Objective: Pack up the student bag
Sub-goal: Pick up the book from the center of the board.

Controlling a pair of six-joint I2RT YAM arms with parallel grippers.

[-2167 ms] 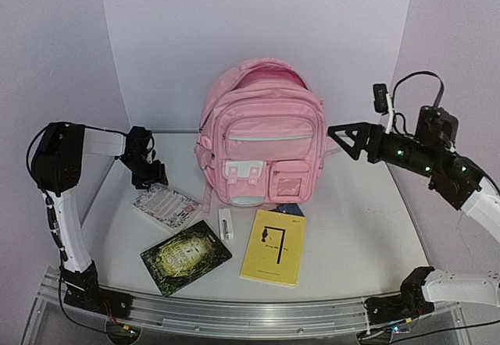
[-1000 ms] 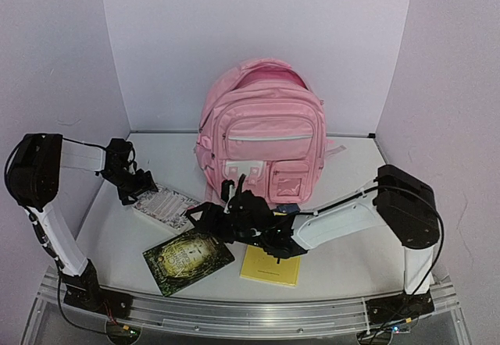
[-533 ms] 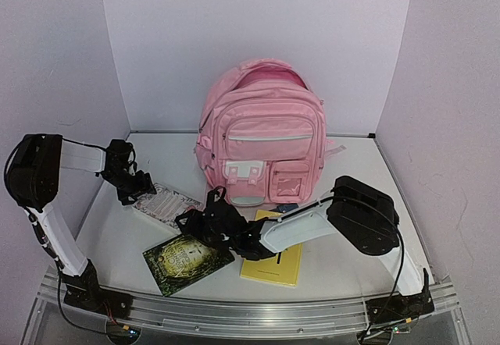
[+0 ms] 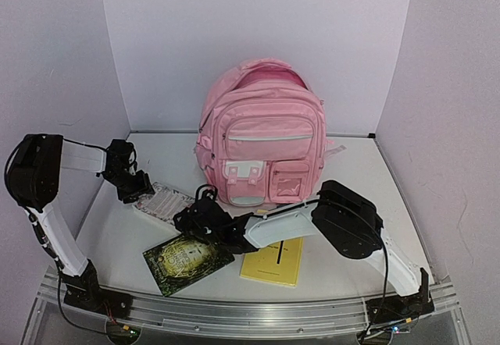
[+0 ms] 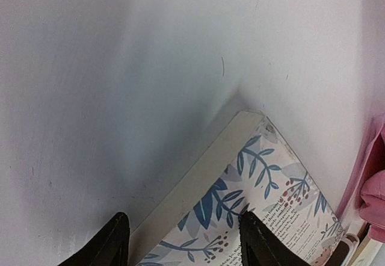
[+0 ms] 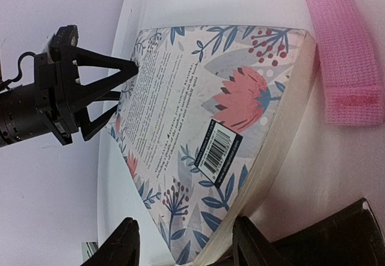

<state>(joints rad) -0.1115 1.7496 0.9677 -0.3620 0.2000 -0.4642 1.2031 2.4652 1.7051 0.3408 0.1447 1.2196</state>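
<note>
The pink student bag (image 4: 262,138) stands upright at the back centre with its top open. A floral-covered book (image 4: 166,202) lies flat to its front left. My left gripper (image 4: 143,191) is at the book's far-left corner. In the left wrist view the left gripper (image 5: 186,245) is open, with the left edge of the floral book (image 5: 264,212) between its fingers. My right gripper (image 4: 186,218) reaches across to the book's near-right corner. In the right wrist view the right gripper (image 6: 186,247) is open astride the edge of the floral book (image 6: 210,103).
A dark green book (image 4: 187,257) and a yellow book (image 4: 273,261) lie near the front edge, partly under my right arm (image 4: 289,224). A pink bag strap (image 6: 346,55) lies on the table beside the floral book. Walls close in on both sides.
My right arm has swung down and left from the right of the bag to the floral book's near corner. Both grippers' jaws have narrowed. The left arm has barely moved.
</note>
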